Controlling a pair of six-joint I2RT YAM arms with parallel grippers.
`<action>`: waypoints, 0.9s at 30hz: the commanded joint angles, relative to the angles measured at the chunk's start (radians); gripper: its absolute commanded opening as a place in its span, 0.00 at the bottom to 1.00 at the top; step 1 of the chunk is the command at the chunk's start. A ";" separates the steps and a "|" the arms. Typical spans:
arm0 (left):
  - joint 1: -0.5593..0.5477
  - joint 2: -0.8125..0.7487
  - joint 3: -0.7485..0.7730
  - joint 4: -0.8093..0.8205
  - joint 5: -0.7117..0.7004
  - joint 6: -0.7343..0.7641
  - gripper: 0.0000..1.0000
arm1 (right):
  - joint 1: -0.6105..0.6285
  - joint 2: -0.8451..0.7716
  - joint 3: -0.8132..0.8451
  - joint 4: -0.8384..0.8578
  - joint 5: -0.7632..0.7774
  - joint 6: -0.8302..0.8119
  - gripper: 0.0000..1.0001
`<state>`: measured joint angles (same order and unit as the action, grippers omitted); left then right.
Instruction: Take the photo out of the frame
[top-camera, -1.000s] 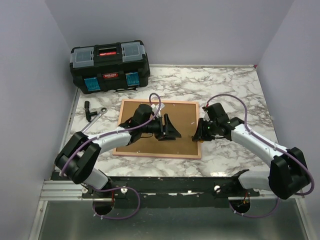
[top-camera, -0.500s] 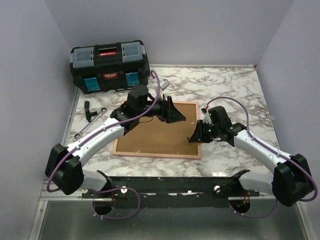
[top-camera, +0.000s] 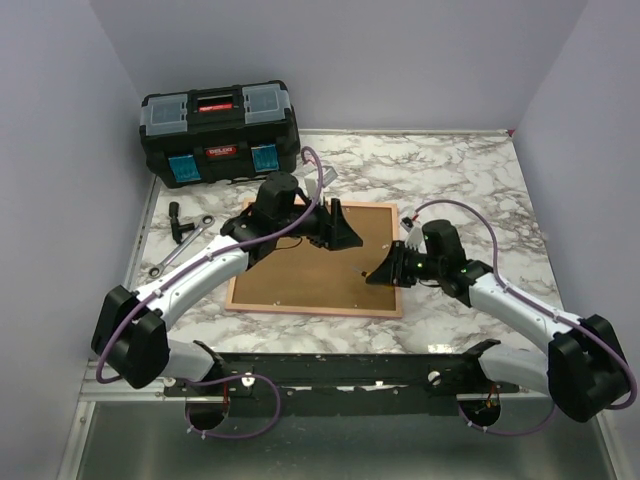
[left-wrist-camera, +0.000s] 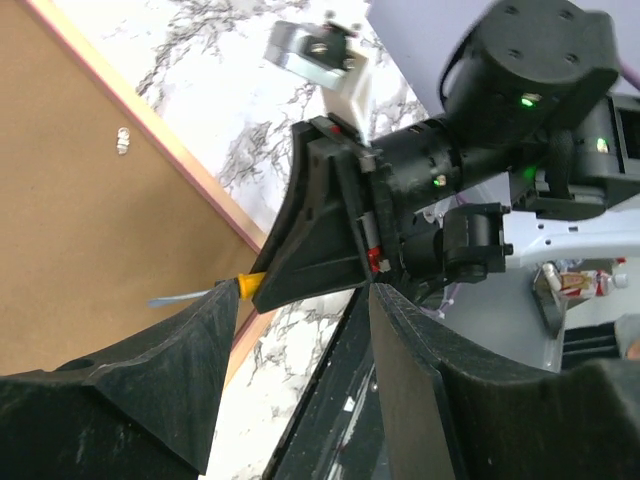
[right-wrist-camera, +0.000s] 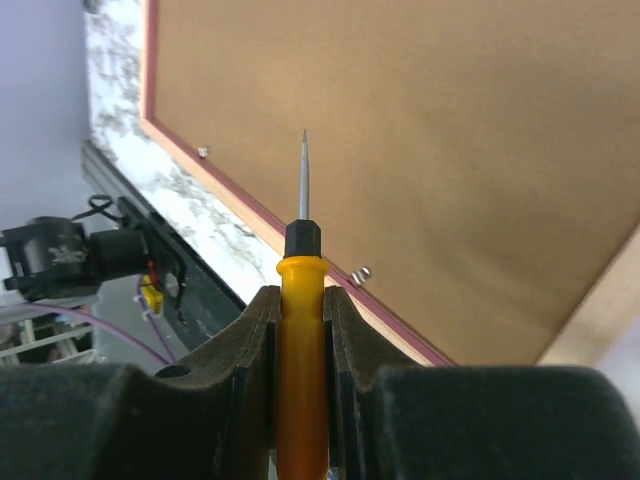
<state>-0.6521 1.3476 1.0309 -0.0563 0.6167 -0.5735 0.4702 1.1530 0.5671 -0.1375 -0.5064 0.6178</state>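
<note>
Centrally, one pink frame (top-camera: 312, 311) lies back-up. At its right edge the right gripper (right-wrist-camera: 302, 303) clamps one screwdriver (right-wrist-camera: 302, 268); the left gripper (top-camera: 342, 228) gapes above its upper right.

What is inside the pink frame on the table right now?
A brown backing board fills the frame, with small metal clips along its edge. The photo is not visible; whatever lies under the board is covered.
</note>
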 joint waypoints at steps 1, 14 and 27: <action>0.089 0.063 -0.012 0.008 0.046 -0.135 0.56 | 0.003 -0.032 -0.040 0.262 -0.086 0.114 0.01; 0.178 0.187 -0.149 0.299 0.254 -0.479 0.54 | 0.005 0.040 -0.019 0.512 -0.037 0.222 0.01; 0.223 0.314 -0.298 0.716 0.344 -0.836 0.56 | 0.181 0.124 0.036 0.603 0.143 0.192 0.01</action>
<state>-0.4309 1.6352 0.7666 0.4782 0.9058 -1.2778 0.5858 1.2388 0.5499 0.4004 -0.4694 0.8371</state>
